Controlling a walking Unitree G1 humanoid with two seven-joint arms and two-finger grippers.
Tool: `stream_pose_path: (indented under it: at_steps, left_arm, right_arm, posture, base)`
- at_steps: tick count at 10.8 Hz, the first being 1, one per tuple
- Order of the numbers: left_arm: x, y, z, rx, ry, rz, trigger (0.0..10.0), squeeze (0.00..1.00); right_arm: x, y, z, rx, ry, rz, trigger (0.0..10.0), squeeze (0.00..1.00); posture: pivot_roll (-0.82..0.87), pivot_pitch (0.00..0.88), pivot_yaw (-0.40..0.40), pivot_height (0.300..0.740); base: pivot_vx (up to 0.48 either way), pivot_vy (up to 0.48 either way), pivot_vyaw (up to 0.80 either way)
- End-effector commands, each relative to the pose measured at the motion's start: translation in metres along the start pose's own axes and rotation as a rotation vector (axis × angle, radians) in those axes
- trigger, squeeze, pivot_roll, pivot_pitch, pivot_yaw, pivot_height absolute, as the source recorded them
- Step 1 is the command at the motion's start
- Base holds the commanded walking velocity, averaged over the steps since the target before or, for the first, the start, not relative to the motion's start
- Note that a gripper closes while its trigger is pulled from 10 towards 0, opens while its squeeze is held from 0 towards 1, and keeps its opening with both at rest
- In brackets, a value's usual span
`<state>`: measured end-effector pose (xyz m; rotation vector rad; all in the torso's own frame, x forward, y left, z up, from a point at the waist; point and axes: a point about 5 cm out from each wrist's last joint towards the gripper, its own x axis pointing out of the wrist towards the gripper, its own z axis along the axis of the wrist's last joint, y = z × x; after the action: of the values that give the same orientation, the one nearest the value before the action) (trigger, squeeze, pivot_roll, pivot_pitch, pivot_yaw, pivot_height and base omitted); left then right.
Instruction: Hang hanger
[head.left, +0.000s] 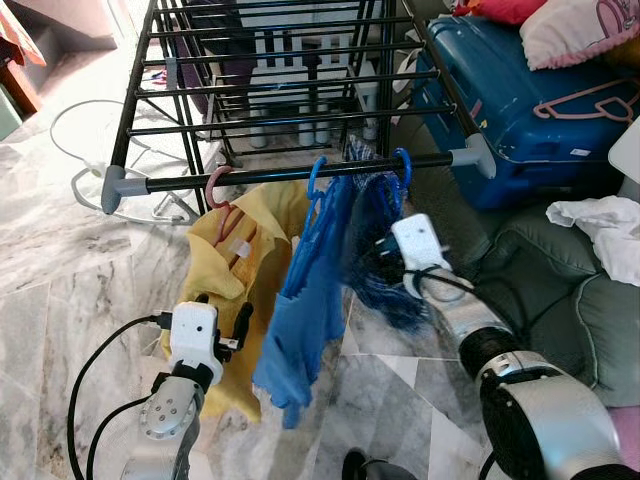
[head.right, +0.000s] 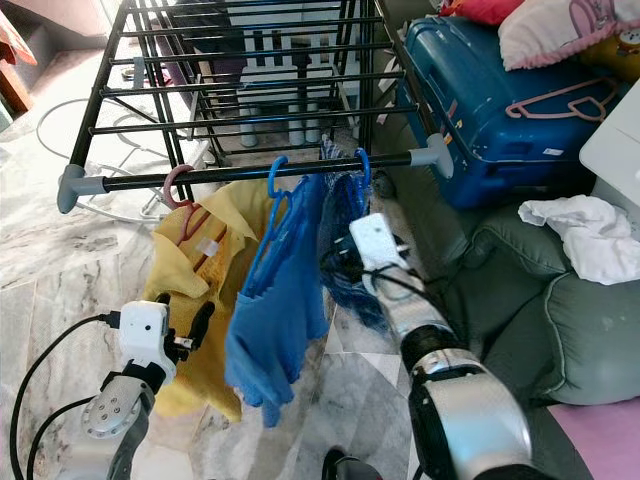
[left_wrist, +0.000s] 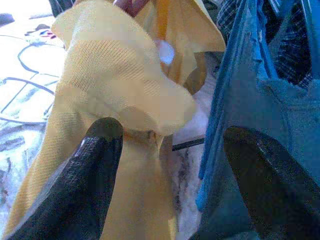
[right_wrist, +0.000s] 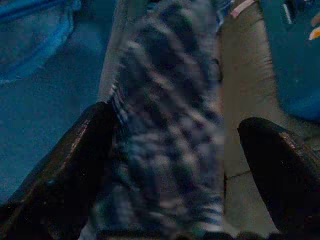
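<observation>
Right gripper (right_wrist: 170, 165): its jaws are standing wide apart, one finger on each side of the dark plaid garment (right_wrist: 170, 125), gripping nothing.
Left gripper (left_wrist: 170, 165): its jaws are also gaping open, empty, one finger beside the ribbed yellow shirt (left_wrist: 110, 100) and the other beside the blue shirt (left_wrist: 250, 100).
Plaid garment: woven check cloth, hanging from a blue plastic hanger (head.left: 402, 165) whose hook is sitting over the front rail (head.left: 300, 172).
Blue shirt: soft knit, drooping in folds from a second blue hanger (head.left: 317, 180) on the same rail, between the other two garments.
Yellow shirt: hanging on a pink hanger (head.left: 216, 187), leftmost on the rail.
Drying rack (head.left: 160, 90): thin black metal bars with grey plastic corner joints.
Floor (head.left: 60, 260): pale polished marble tiles, with a white cable looping across them.
Room: a glossy blue hard suitcase (head.left: 520, 100) is lying to the right of the rack, a pink hanger (head.left: 585, 102) resting on it; a grey-green cushioned sofa (head.left: 560, 300) is carrying a crumpled white cloth (head.left: 605, 225).
</observation>
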<state>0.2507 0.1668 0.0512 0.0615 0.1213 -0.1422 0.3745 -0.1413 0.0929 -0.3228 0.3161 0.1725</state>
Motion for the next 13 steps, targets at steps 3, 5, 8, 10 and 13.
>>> stream_pose_path:
  at_steps: [3, 5, 8, 10, 13]
  left_arm:
    - [-0.001, 0.002, -0.002, 0.017, 0.011, -0.002, 10.0, 0.0]
    - [-0.002, 0.002, -0.002, 0.017, 0.01, 0.003, 10.0, 0.0]
    - [-0.002, 0.002, -0.002, 0.019, 0.008, 0.002, 10.0, 0.0]
    - [-0.002, 0.002, -0.002, 0.02, 0.01, -0.002, 10.0, 0.0]
    - [-0.001, 0.001, -0.003, 0.021, 0.011, -0.009, 10.0, 0.0]
  right_arm:
    - [0.0, -0.009, 0.002, 0.023, -0.006, -0.042, 0.0, 0.0]
    - [0.002, -0.008, 0.018, 0.056, -0.079, -0.017, 4.8, 0.0]
    - [0.003, -0.002, 0.026, 0.096, -0.121, -0.005, 0.0, 0.0]
    - [0.003, -0.003, 0.022, 0.1, -0.105, -0.012, 0.0, 0.0]
    - [0.002, -0.006, 0.02, 0.134, -0.104, -0.018, 0.0, 0.0]
  posture:
    - [-0.06, 0.125, -0.01, 0.74]
    - [-0.06, 0.123, -0.013, 0.74]
    - [-0.06, 0.123, -0.011, 0.74]
    - [-0.06, 0.124, -0.008, 0.74]
    - [-0.06, 0.124, -0.007, 0.74]
  base:
    - [0.0, 0.0, 0.0]
    - [0.0, 0.0, 0.0]
    - [0.0, 0.0, 0.0]
    - [0.0, 0.0, 0.0]
    - [0.0, 0.0, 0.0]
